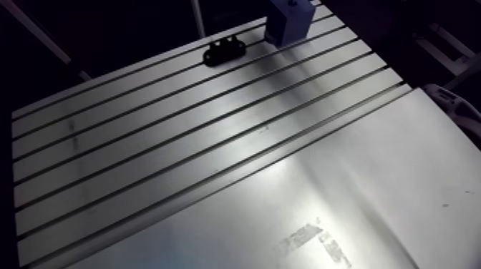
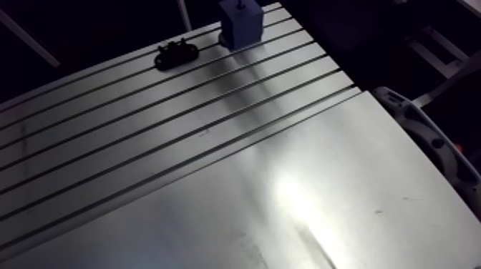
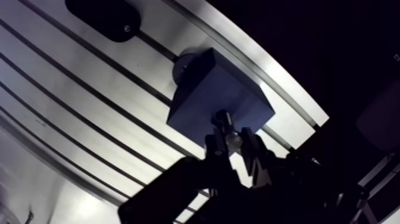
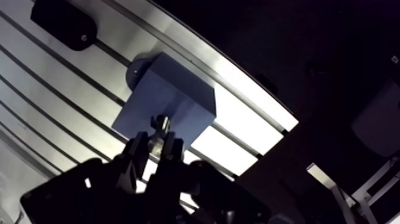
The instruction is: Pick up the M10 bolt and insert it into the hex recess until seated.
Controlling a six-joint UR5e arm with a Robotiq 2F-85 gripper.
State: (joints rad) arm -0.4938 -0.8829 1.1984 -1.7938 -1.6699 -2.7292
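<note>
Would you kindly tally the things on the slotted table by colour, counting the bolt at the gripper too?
Blue: 1, the block
Black: 1, the fixture
Grey metal: 2, the bolt held in the gripper, and a round piece partly hidden behind the block
Total: 4

Shows short grey metal bolt [image 4: 161, 124] standing upright, tip at top face of blue cubic block [image 4: 169, 95].
</note>
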